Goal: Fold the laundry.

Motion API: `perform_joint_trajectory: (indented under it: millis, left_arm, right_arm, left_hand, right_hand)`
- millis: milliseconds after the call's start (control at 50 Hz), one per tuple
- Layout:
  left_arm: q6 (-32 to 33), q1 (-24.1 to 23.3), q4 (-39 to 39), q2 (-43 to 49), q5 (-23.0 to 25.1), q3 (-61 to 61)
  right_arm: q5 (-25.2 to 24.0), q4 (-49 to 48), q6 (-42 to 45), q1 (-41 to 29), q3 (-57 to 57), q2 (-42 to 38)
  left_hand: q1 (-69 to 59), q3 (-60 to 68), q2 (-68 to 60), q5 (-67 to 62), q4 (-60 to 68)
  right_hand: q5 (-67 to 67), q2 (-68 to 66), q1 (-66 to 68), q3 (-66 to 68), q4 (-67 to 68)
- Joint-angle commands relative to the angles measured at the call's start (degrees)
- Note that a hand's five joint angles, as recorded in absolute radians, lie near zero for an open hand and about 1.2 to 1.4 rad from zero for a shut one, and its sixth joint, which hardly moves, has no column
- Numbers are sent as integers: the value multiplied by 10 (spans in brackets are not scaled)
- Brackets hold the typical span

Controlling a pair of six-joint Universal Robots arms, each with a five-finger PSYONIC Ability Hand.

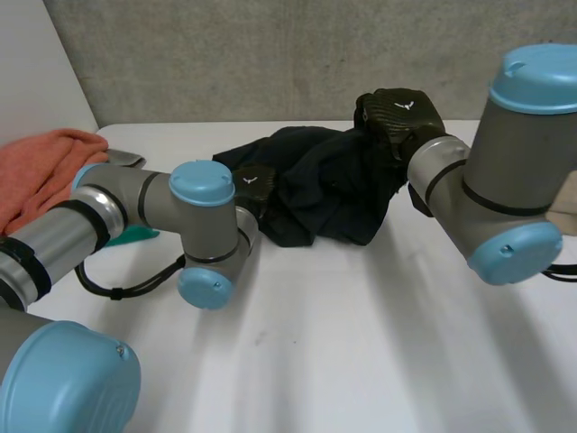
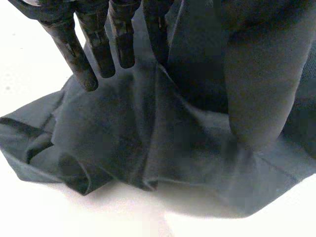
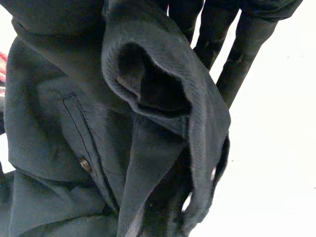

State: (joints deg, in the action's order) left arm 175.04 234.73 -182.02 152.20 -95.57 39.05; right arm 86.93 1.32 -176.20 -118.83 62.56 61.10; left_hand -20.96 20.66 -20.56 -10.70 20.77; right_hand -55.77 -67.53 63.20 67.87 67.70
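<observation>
The white table carries a black garment, an orange cloth and a teal item.

Bright, soft light floods the white worktop, and in both wrist views it glares out to almost pure white. The black fabric garment soaks the light right up, its folds showing as faint grey ridges. A diffuse shadow pools under its edge in the left wrist view. There's a gentle sheen on the light-blue arm cap, and the grey wall is evenly lit.

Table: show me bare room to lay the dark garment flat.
Free: the near table, bordered by the garment, left arm and right arm. Crowded: the far left, with the orange cloth and left arm.
</observation>
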Motion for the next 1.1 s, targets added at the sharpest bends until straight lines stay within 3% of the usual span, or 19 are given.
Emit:
perform_joint_trajectory:
  millis: [20, 60, 160, 260, 320, 420, 500, 660, 800, 880, 960, 1040, 1060, 1100]
  left_arm:
    - [-35, -20, 6, 5, 15, -3]
    - [-42, -30, 15, -2, 20, 6]
    - [-31, -23, 75, -91, 20, 49]
    - [-5, 32, 136, -261, 23, 124]
    - [38, 57, 159, -345, 27, 147]
    - [150, 78, 211, -442, 74, 165]
    - [204, 79, 244, -476, 95, 165]
    - [220, 75, 248, -474, 96, 195]
    - [232, 75, 232, -380, 94, 200]
    - [260, 76, 191, -303, 92, 143]
    - [294, 74, 100, -247, 84, 58]
    - [318, 74, -80, -231, 88, 1]
    - [323, 76, -179, -234, 88, -3]
    - [324, 74, -285, -235, 89, 2]
  right_arm:
    - [3, -3, -1, 3, 47, 39]
    - [3, -5, 1, 11, 43, 46]
    - [2, -4, 44, 12, 33, 51]
    - [7, 32, 209, 43, 32, 67]
    - [7, 54, 262, 47, 31, 81]
    - [8, 103, 325, 48, 31, 143]
    - [6, 138, 335, 48, 27, 169]
    - [-9, 231, 346, 49, 13, 179]
    - [-13, 254, 371, 50, -4, 94]
    - [-4, 250, 375, 48, -59, 25]
    - [20, 192, 372, 43, -153, -49]
    - [57, 47, 368, 40, -264, -95]
    - [65, -40, 359, 40, -295, -101]
    - [66, -138, 348, 40, -307, -101]
  left_hand:
    - [-397, 400, -401, -399, 398]
    - [-589, 592, -593, -592, 591]
    - [-590, 593, -594, -593, 592]
    - [-590, 593, -594, -593, 592]
    - [-590, 593, -594, -593, 592]
    - [-590, 593, -594, -593, 592]
    - [-590, 593, -594, -593, 592]
    - [-590, 593, -594, -593, 592]
    - [-590, 593, -594, -593, 592]
    - [-590, 593, -594, -593, 592]
    - [-590, 593, -594, -593, 592]
    - [-590, 593, -594, -593, 592]
    - [-590, 593, -594, -593, 592]
    - [-590, 593, -594, -593, 592]
  right_hand:
    - [-142, -125, 168, 121, 123]
    - [-142, -125, 168, 121, 123]
    - [-142, -125, 168, 121, 123]
    - [-142, -125, 168, 121, 123]
    - [-142, -125, 168, 121, 123]
    - [-142, -125, 168, 121, 123]
    - [-142, -125, 168, 121, 123]
    - [-142, -125, 168, 121, 123]
    - [-142, -125, 168, 121, 123]
    - [-142, -125, 168, 121, 123]
    - [-142, -125, 168, 121, 123]
    - [-142, -125, 168, 121, 123]
    - [-142, -125, 168, 121, 123]
    - [-142, -125, 168, 121, 123]
